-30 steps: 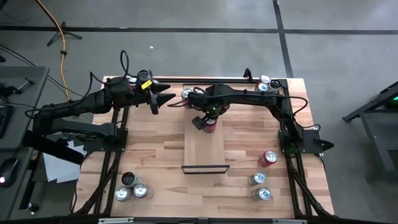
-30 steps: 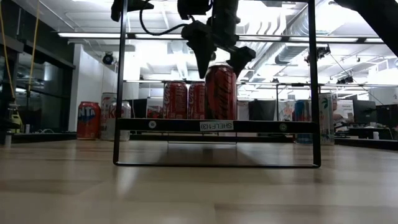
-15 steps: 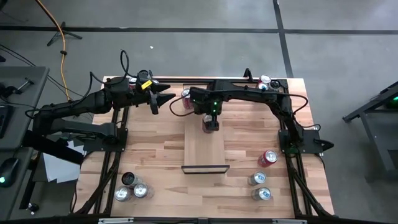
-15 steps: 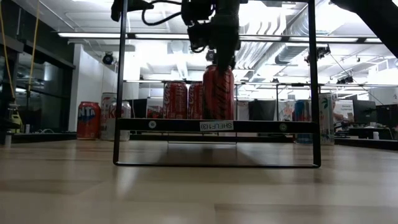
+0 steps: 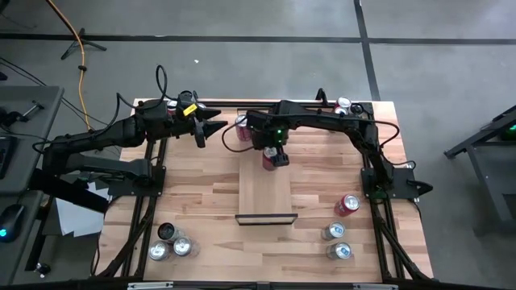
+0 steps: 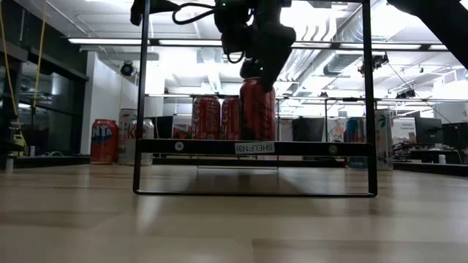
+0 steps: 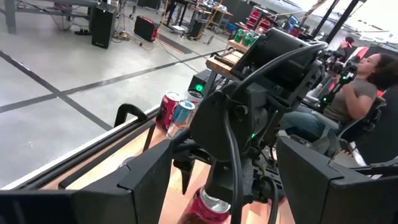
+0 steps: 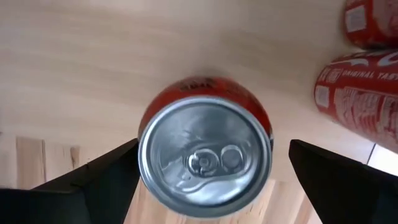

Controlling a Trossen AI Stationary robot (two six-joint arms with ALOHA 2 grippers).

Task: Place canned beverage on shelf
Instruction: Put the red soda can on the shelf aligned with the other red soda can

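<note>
Low view: can [image 6: 257,109] upright on shelf [image 6: 256,147].

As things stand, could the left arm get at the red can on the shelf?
Probably not cleanly. The right pincer hangs open straight over the red can on the shelf, blocking the top, and the left pincer waits off to the side.

Ceiling strip lights [image 6: 219,40] are glaring in low view, silhouetting the shelf [image 6: 256,147] frame. Desk [image 5: 201,193] is lighting evenly overhead, shadows soft. Wrist foregrounds are blurring.
</note>
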